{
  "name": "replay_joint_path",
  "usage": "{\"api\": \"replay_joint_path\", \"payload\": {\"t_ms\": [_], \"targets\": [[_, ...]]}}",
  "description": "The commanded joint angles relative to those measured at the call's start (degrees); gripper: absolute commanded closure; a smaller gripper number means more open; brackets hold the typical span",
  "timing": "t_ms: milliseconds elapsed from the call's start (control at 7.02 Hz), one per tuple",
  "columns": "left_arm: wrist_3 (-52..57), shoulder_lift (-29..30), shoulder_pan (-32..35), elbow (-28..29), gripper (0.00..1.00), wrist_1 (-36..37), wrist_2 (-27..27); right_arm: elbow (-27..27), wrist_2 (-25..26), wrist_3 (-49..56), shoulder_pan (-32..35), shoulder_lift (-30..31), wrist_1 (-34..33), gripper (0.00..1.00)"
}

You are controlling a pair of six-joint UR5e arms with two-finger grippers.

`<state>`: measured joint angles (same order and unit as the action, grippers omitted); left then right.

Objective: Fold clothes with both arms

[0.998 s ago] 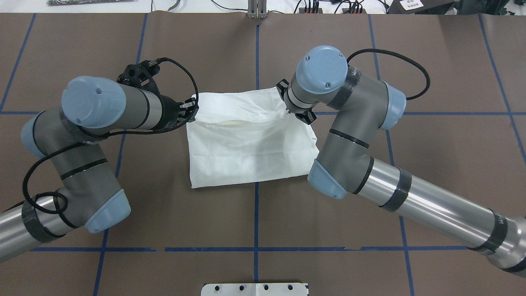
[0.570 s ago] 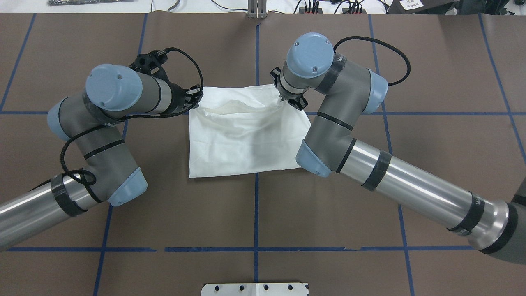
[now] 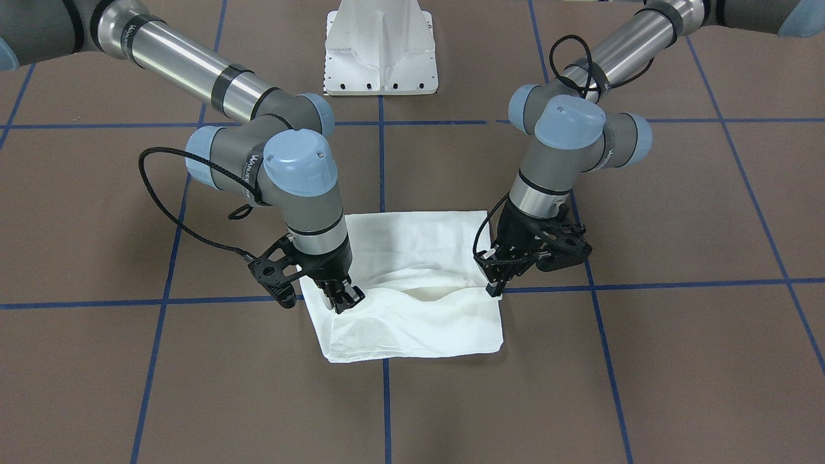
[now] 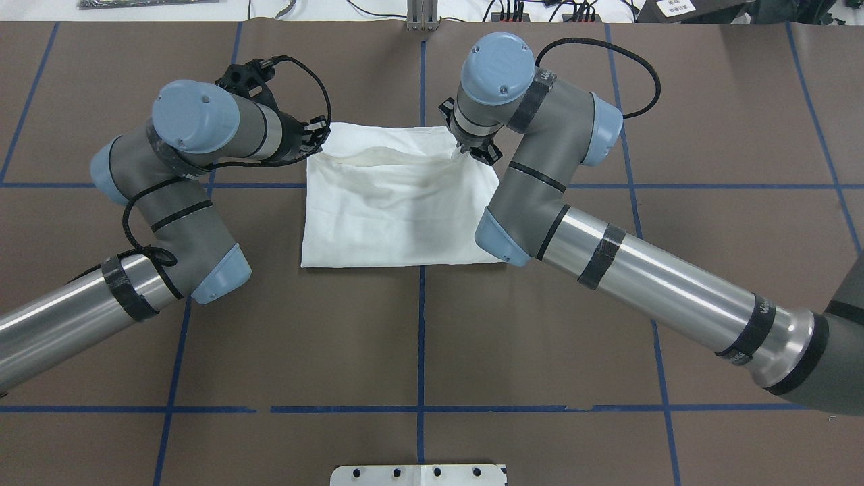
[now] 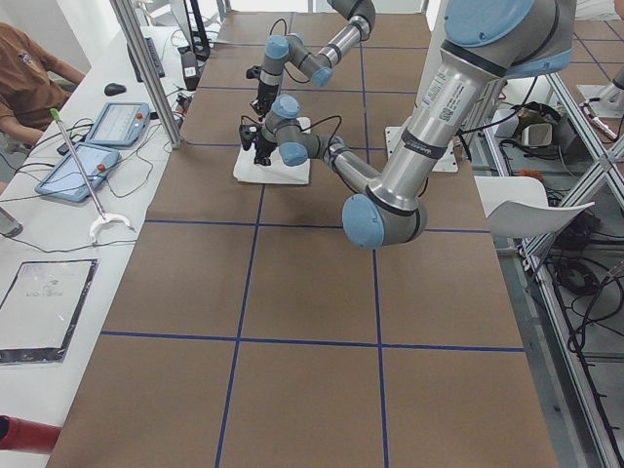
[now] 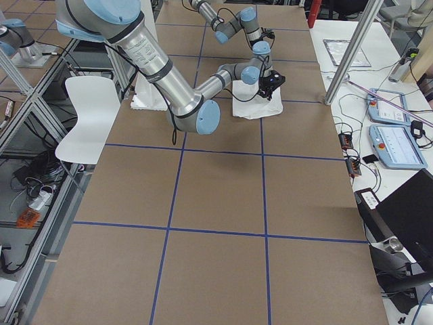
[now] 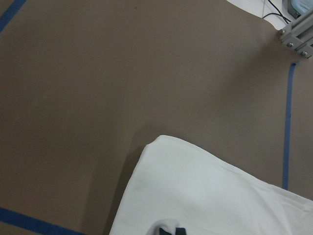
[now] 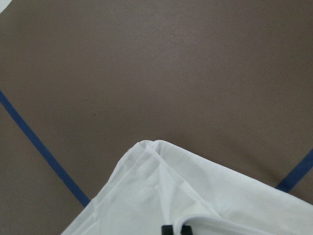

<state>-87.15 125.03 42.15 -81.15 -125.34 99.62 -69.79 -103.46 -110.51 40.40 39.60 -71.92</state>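
The clothes are one white shirt [image 4: 398,216], folded into a rectangle on the brown table, also seen in the front view [image 3: 412,328]. My left gripper [image 4: 317,135] is shut on the top layer at the shirt's far left corner; the front view shows this gripper [image 3: 495,283] pinching the cloth. My right gripper [image 4: 466,150] is shut on the same layer at the far right corner [image 3: 345,299]. The held edge sags between the two grippers. Both wrist views show dark fingertips [image 7: 166,230] [image 8: 168,229] closed on white cloth. No print or collar shows.
A white metal pedestal [image 3: 380,51] stands at the robot's side of the table, its edge also in the overhead view [image 4: 418,474]. Blue tape lines [image 4: 422,337] cross the brown table cover. A person [image 5: 24,78] sits beside tablets at the far side bench.
Both grippers moved away from the robot with the top layer held, carrying it toward the shirt's far edge. The shirt's near edge slid the same way.
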Motion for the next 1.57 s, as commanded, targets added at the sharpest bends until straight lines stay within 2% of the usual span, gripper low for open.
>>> {"api": "replay_joint_path", "payload": {"t_ms": [0, 285, 428, 570, 855, 1140, 1282, 1425], "targets": [[1.79, 1.09, 3.62, 4.93, 0.49, -3.84, 0.13, 1.14, -4.62, 6.06, 4.23, 0.56, 1.61, 0.00], [5.57, 0.75, 4.87, 5.13, 0.50, -3.95, 0.48, 0.97, -7.97, 14.13, 7.92, 4.15, 1.70, 0.00], [11.24, 0.13, 6.18, 4.95, 0.51, -4.12, 2.40, 0.10, -9.03, 18.88, 9.42, 6.78, 1.78, 0.00], [17.83, -2.05, 7.67, 4.60, 0.51, -4.30, 6.51, -3.65, -12.52, 25.98, 12.22, 11.94, 1.70, 0.00], [32.67, -7.58, 12.23, 0.14, 0.50, -4.30, 12.05, -11.03, -22.10, 44.76, 21.43, 23.45, 0.56, 0.00], [48.92, -15.91, 20.56, -5.22, 0.48, -3.77, 22.23, -14.31, -29.48, 63.66, 31.97, 33.65, 0.29, 0.00], [60.14, -20.22, 26.17, -5.68, 0.43, -3.68, 26.63, -14.41, -32.39, 75.41, 37.16, 38.32, 0.29, 0.00], [68.87, -23.57, 31.10, -6.03, 0.28, -3.25, 30.07, -14.67, -32.68, 86.23, 40.69, 43.06, 0.20, 0.00]]}}
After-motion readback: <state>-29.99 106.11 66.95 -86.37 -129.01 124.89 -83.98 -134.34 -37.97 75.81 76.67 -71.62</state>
